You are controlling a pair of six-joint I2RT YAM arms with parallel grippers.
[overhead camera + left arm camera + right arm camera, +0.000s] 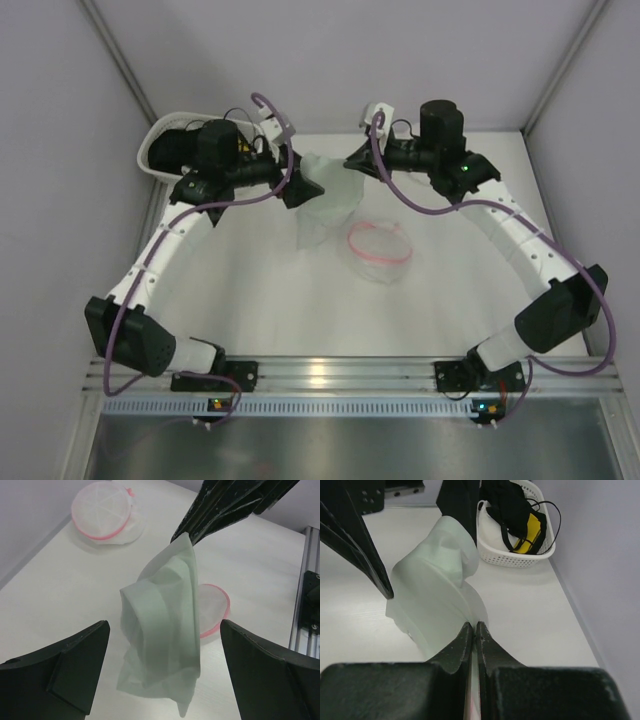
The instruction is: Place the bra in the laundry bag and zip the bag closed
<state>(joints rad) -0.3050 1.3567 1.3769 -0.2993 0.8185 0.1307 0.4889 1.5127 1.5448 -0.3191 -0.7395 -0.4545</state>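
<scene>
My right gripper [474, 626] has its two fingers pressed flat together, pinching a fold of the bra [165, 650] at its upper edge. The garment hangs free from that pinch, long axis near vertical, and I cannot tell whether its lower end touches the table [535, 610]. My left gripper [164, 626] is spread as wide as it goes, one finger on either side of the hanging cloth and touching nothing. Just short of the bra, on the right arm's side, the laundry bag [380, 245] lies flat on the table with its pink ring showing; I cannot tell whether its zip is open. So the bra is up in the air and beside the bag, not in it. I judge the holding right arm to be the nearer one for a short carry over the ring, with the left free to steady the bag. Both arms reach forward with elbows bowed outward and wrists turned in toward each other. Farther off sit a second round mesh pouch [102, 510] and the white basket [520, 555] holding a black tangle [512, 505].
</scene>
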